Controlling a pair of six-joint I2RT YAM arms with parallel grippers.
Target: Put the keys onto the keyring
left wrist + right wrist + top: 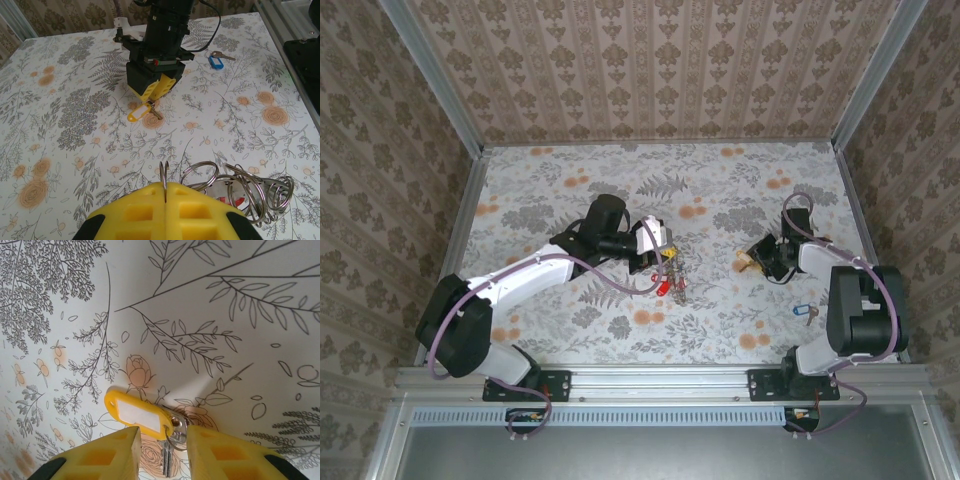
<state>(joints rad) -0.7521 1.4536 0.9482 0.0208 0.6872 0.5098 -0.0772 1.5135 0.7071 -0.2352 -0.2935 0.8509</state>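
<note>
Right wrist view looks straight down between the two yellow fingers of the right claw (162,437), which stands partly open with a modest gap. In that gap, on the flowered table (225,340), lies the yellow-tagged key (137,415): its tag runs out ahead of the claw and to the left, with its near end at the tip of the left finger, while its small split ring sits just beside the right finger and its blade points back into the gap. Whether either finger actually presses on it I cannot tell. From the left wrist view the right claw (157,96) points down at the table, tips just above that same key (140,112). The blue-tagged key (216,61) lies flat a little way off beside the claw, apart from it. From the top external view the right claw (755,262) is low over the table (570,170), and the blue-tagged key (807,313) rests nearer the right arm's base than the claw does. The left claw (165,187) is fully closed, its yellow fingers pressed together and pinching a loop of the keyring (240,192) upright between them. The rest of the wire coils and a red tag hang in the air just beside the claw. From above, the left claw (660,255) has the keyring (672,282) trailing from its tips, well apart from the right claw.
</note>
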